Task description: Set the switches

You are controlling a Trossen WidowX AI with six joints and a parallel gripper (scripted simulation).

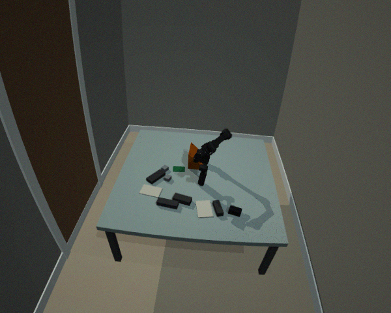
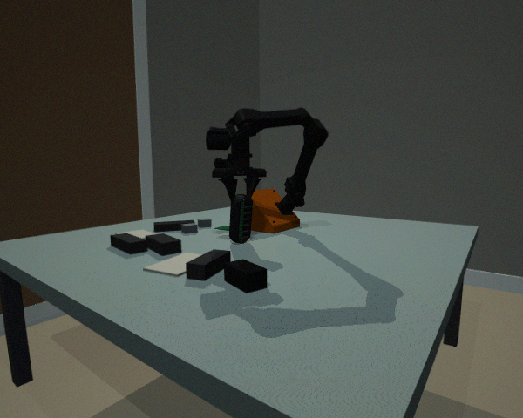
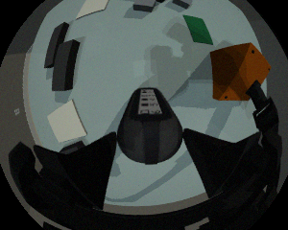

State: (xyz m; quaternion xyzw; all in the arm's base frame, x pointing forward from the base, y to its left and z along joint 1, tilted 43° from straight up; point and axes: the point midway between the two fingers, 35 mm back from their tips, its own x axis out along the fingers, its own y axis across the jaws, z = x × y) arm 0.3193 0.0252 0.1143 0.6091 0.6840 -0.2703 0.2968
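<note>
My gripper [image 1: 202, 167] [image 2: 241, 198] [image 3: 151, 134] is shut on the dark grey controller unit [image 1: 202, 177] [image 2: 239, 220] [image 3: 150, 149], one finger on each side. The unit stands nearly on end, below the hand. Its lower end is close to the bench [image 2: 343, 270]; I cannot tell whether it touches. The rocker switches [image 2: 244, 220] show as a column with green parts on the side facing the exterior camera. The pale label [image 3: 149, 102] on its underside faces the wrist camera, steeply foreshortened, with small squares and numbers too small to read surely.
The orange arm base [image 1: 193, 163] [image 2: 270, 216] [image 3: 230, 72] is close behind the unit. A green board [image 1: 178, 169] [image 3: 198, 30] lies left of it. Dark blocks [image 1: 182, 198] [image 1: 217, 208] [image 1: 235, 210], white cards [image 1: 204, 208] [image 1: 150, 190] and small grey blocks [image 1: 164, 167] [image 1: 167, 178] lie around.
</note>
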